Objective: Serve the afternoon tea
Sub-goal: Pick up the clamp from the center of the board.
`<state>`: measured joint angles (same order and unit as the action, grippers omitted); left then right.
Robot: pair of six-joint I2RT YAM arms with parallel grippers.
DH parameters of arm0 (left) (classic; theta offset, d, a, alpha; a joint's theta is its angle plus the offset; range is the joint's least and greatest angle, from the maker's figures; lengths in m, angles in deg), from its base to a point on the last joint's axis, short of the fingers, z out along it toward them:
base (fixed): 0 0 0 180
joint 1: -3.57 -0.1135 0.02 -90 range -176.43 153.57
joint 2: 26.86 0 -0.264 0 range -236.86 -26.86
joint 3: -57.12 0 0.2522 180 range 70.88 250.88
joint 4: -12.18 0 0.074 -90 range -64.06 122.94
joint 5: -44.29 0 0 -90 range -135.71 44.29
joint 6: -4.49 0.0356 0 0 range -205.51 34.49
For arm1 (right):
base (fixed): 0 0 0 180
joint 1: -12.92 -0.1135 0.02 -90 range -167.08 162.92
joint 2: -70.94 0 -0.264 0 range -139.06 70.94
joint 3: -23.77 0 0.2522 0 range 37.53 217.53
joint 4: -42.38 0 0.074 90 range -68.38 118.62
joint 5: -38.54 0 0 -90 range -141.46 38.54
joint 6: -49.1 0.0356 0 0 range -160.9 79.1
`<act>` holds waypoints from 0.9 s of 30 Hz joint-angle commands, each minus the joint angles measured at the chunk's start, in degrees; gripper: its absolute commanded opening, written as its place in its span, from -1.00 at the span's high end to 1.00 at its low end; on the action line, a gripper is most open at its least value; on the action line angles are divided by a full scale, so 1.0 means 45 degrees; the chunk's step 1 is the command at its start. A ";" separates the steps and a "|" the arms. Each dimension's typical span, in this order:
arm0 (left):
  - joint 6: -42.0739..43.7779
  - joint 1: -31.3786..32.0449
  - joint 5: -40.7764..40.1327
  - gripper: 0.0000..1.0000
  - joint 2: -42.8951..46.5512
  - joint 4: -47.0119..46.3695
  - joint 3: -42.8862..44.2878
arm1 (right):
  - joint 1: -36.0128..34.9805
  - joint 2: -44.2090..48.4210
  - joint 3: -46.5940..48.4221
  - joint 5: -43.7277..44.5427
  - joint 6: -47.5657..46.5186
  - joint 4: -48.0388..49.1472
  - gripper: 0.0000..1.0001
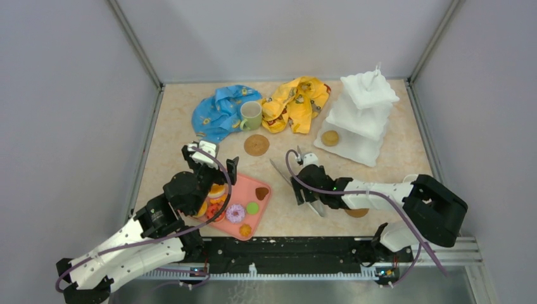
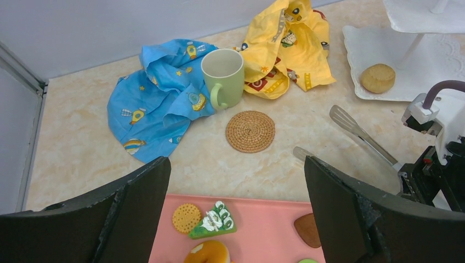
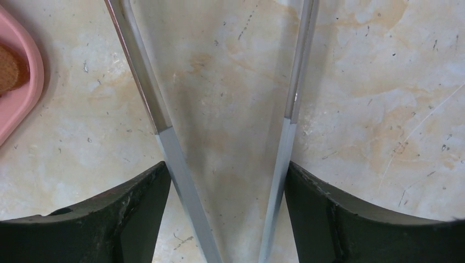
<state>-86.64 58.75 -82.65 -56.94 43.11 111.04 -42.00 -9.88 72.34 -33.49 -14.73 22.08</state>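
Pastries (image 1: pixel 235 213), toy, assorted: on pink tray (image 1: pixel 265 202), lower left of centre in the top view. Left tool (image 2: pixel 236 167): spread wide above the tray, holding nothing. Right tool (image 3: pixel 225 175): partly closed, fingers against both arms of metal tongs (image 1: pixel 279 170), over bare counter (image 1: pixel 285 212) right of the tray. Stand (image 1: pixel 361 117): upper right, one biscuit (image 1: pixel 329 137) on its bottom tier. Green mug (image 1: pixel 251 115): upper centre, between blue cloth (image 1: pixel 218 111) and yellow cloth (image 1: pixel 297 101); coaster (image 1: pixel 256 144) just below it.

Shiny metal tongs (image 3: pixel 164 126), woven-fibre coaster (image 2: pixel 250 131), soft blue cloth (image 2: pixel 159 104), smooth pink plastic tray (image 2: pixel 263 213) & marble-look tabletop (image 3: pixel 230 109)
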 commanded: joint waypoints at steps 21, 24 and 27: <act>0.0438 0.0002 -0.0195 -0.98 0.0259 -0.0291 -0.0156 | -0.0140 0.4148 0.3639 -0.0061 -0.1354 -0.6340 -0.03; 0.0483 0.0004 -0.0282 -0.98 0.0241 -0.0293 -0.0181 | -0.0138 0.4393 0.4056 -0.0129 -0.1593 -0.6725 0.07; 0.0491 -0.0001 -0.0302 -0.98 0.0223 -0.0271 -0.0184 | -0.0139 0.4533 0.4498 -0.0612 -0.1898 -0.6972 0.24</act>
<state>-85.15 58.75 -82.96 -56.22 43.13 110.80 -42.09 8.37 87.92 -34.08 -20.52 -6.14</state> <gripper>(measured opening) 0.987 0.500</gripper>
